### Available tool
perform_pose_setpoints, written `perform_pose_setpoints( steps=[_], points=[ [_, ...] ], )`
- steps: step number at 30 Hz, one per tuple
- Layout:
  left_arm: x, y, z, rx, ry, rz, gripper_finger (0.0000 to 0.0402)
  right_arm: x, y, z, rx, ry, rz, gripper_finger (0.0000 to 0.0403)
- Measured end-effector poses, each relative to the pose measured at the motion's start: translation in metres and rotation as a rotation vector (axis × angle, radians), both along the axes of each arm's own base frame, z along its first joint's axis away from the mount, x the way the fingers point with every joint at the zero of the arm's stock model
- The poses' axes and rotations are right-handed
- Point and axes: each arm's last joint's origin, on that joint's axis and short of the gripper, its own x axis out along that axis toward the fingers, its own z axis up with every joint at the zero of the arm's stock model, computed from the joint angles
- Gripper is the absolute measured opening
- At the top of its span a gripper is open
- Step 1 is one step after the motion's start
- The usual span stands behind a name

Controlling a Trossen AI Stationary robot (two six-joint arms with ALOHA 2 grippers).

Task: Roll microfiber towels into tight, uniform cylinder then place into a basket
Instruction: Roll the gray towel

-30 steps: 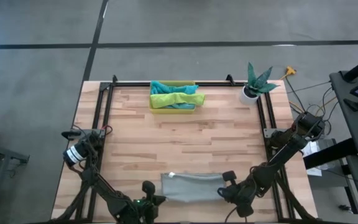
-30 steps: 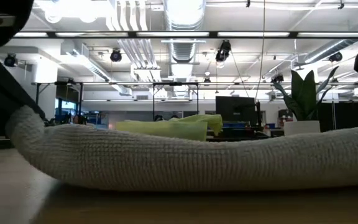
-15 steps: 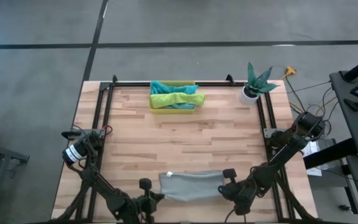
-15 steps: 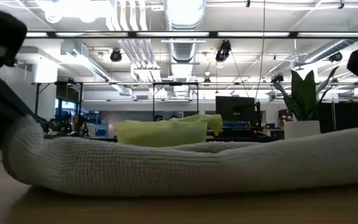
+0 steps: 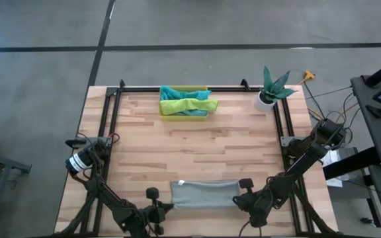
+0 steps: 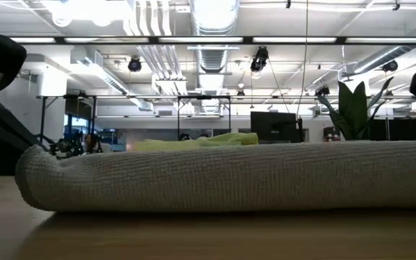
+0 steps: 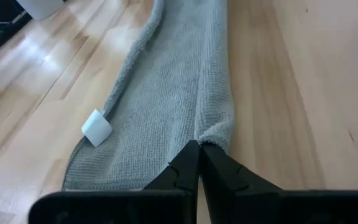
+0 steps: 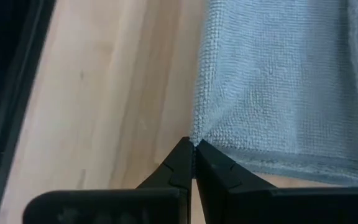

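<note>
A grey towel [image 5: 204, 194] lies flat near the table's near edge, with a white tag [image 7: 96, 127] at its left end. Its near edge is turned over into a low, level roll [image 6: 222, 177] along its length. My left gripper [image 5: 166, 207] is shut at the roll's left end. At the towel's near right corner my right gripper [image 5: 239, 200] is shut too. At the far edge the yellow basket [image 5: 165, 114] holds a teal towel [image 5: 170, 92] and a lime green towel [image 5: 187, 104]. My left gripper [image 7: 199, 148] has the left end of the rolled near edge [image 7: 211, 133] pinched at its fingertips. It comes from the table's left, slanting down, along the roll. The roll rests on the table. My right gripper [image 8: 193, 145] pinches the towel's near right corner [image 8: 199, 135] at its fingertips, slanting steeply down from the right. The cloth spreads away from the tips and lies on the table.
A white pot with a green plant [image 5: 267, 98] stands at the far right corner. Black frame rails [image 5: 111, 125] run along the table's left, right and far sides. Bare wood [image 5: 190, 149] lies between the grey towel and the basket.
My left gripper has gone a little toward the far edge and down, rolling about its own axis. The towel's near edge, raised at its left end a second ago, has turned over toward the far edge. It now lies as a level roll, and the towel is narrower from near to far.
</note>
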Motion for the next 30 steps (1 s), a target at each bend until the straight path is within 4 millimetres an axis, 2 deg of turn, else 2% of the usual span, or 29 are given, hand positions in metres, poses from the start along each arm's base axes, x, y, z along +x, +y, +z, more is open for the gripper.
perform_pose_setpoints(
  steps=[5,10,14,30],
  points=[
    [-0.003,0.008,-0.007,-0.005,0.005,0.029,0.0000,-0.001,-0.013,-0.014,-0.156,-0.019,-0.090,0.0009],
    [-0.011,0.021,-0.021,-0.046,0.003,0.086,0.0000,-0.001,-0.023,-0.028,-0.172,0.017,-0.151,0.0009],
    [-0.015,0.026,-0.025,-0.071,-0.004,0.108,0.0000,0.000,-0.023,-0.029,-0.164,0.013,-0.151,0.0009],
    [-0.013,0.024,-0.025,-0.093,0.017,0.085,0.0000,0.004,-0.018,-0.026,-0.093,0.010,-0.116,0.0009]
  ],
)
